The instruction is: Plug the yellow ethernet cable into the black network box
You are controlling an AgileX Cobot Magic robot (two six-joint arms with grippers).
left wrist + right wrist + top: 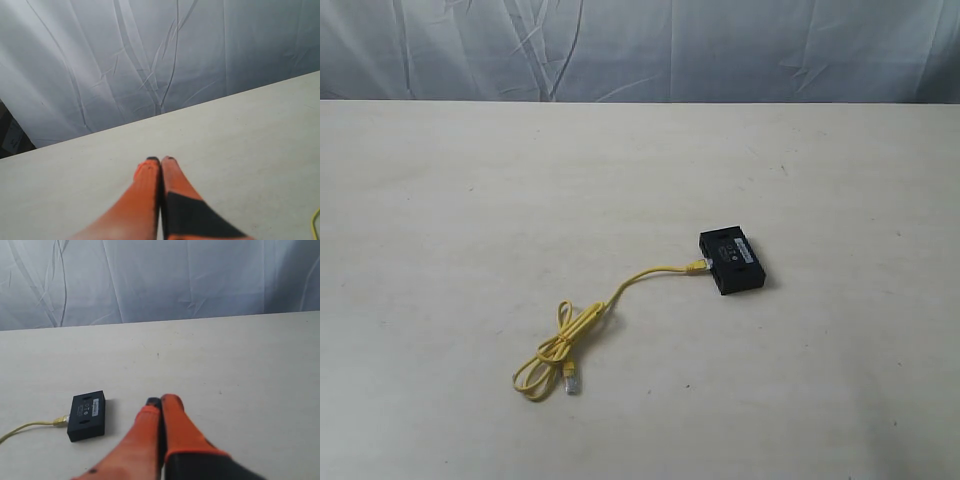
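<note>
The black network box (731, 262) lies flat on the table, right of centre, with a pale label on top. One plug of the yellow ethernet cable (620, 290) sits at the box's left side; whether it is fully seated I cannot tell. The cord runs down-left into a loose loop, and its free plug (570, 380) rests on the table. In the right wrist view the box (87, 415) and the cable (30, 427) lie beside my right gripper (161, 401), which is shut and empty. My left gripper (160, 160) is shut and empty over bare table. Neither gripper shows in the exterior view.
A beige table (470, 200) carries everything, with a wrinkled grey cloth backdrop (640, 50) behind its far edge. A sliver of yellow cable (315, 222) shows at the edge of the left wrist view.
</note>
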